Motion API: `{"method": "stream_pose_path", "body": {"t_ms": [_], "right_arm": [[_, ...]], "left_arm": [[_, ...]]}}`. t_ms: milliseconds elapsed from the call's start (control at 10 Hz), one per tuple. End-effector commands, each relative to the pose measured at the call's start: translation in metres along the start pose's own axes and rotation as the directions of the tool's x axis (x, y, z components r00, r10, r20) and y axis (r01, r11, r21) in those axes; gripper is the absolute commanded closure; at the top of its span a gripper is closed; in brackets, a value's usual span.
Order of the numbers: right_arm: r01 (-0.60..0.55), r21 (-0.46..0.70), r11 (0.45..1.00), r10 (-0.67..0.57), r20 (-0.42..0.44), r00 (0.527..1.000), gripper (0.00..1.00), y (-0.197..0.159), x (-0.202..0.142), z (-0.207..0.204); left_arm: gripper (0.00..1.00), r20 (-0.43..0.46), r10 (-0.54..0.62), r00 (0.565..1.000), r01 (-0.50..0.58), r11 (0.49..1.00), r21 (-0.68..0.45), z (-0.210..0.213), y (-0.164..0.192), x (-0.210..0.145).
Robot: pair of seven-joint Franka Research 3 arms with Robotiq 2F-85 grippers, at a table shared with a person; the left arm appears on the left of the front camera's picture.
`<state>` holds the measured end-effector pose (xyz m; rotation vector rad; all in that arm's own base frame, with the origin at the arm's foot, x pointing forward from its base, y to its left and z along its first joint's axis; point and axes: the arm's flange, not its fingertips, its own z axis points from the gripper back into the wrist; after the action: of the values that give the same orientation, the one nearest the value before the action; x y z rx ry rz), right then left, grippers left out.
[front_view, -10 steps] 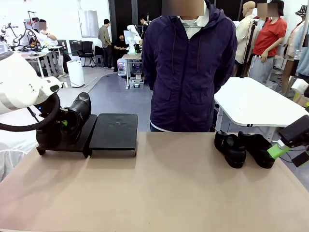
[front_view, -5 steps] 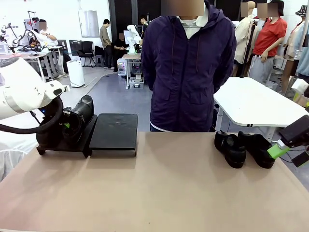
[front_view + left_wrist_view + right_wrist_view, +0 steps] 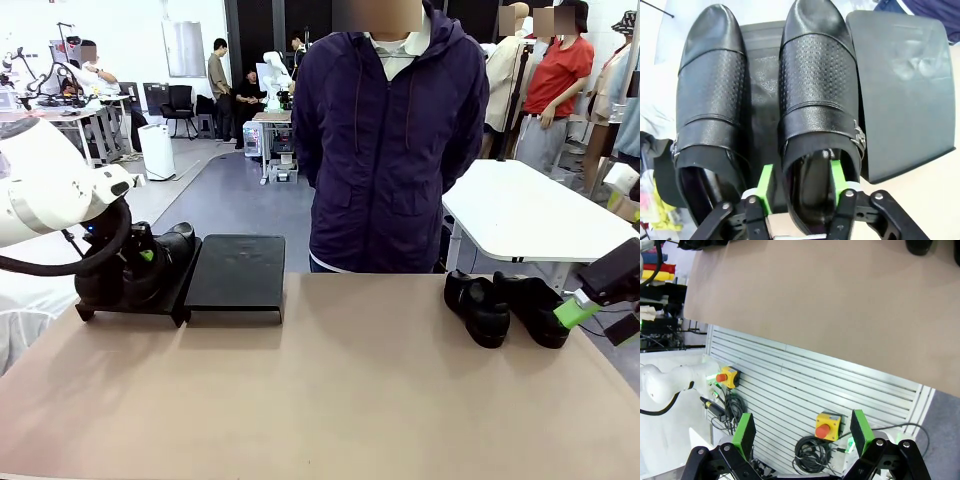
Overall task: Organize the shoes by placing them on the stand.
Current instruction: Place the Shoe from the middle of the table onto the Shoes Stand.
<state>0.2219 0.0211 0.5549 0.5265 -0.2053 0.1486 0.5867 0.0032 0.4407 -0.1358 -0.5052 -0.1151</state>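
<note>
Straddling a shoe's (image 3: 817, 85) heel rim, the left hand (image 3: 801, 172) stands parted, one pad (image 3: 837, 175) inside the opening, one outside. That shoe lies on the stand (image 3: 905, 90) just ahead, a second shoe (image 3: 710, 85) beside it. Open and empty, the right hand (image 3: 802, 432); two more shoes (image 3: 478, 308) on the counter (image 3: 350, 380) nearby.
</note>
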Motion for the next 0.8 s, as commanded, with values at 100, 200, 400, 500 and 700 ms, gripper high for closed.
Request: {"method": "stream_pose_path", "body": {"t_ms": [100,200,400,500,700], "right_arm": [[-0.02,0.021,1.0,0.02,0.0,1.0,0.0,-0.001,0.0,0.002],[-0.02,0.021,1.0,0.02,0.0,1.0,0.0,-0.001,0.0,0.002],[-0.02,0.021,1.0,0.02,0.0,1.0,0.0,-0.001,0.0,0.002],[-0.02,0.021,1.0,0.02,0.0,1.0,0.0,-0.001,0.0,0.002],[-0.02,0.021,1.0,0.02,0.0,1.0,0.0,-0.001,0.0,0.002]], "left_arm": [[0.0,0.036,-0.02,0.999,0.022,0.999,-0.032,0.017,0.001,-0.004],[0.0,0.049,-0.03,0.998,0.033,0.998,-0.061,0.03,-0.003,-0.003],[0.0,0.054,-0.073,0.996,0.078,0.994,-0.083,0.074,-0.014,0.004],[0.0,0.016,-0.085,0.996,0.086,0.993,-0.083,0.111,-0.019,0.003],[0.0,-0.141,-0.206,0.968,0.176,0.964,-0.2,0.178,-0.026,-0.028]]}}
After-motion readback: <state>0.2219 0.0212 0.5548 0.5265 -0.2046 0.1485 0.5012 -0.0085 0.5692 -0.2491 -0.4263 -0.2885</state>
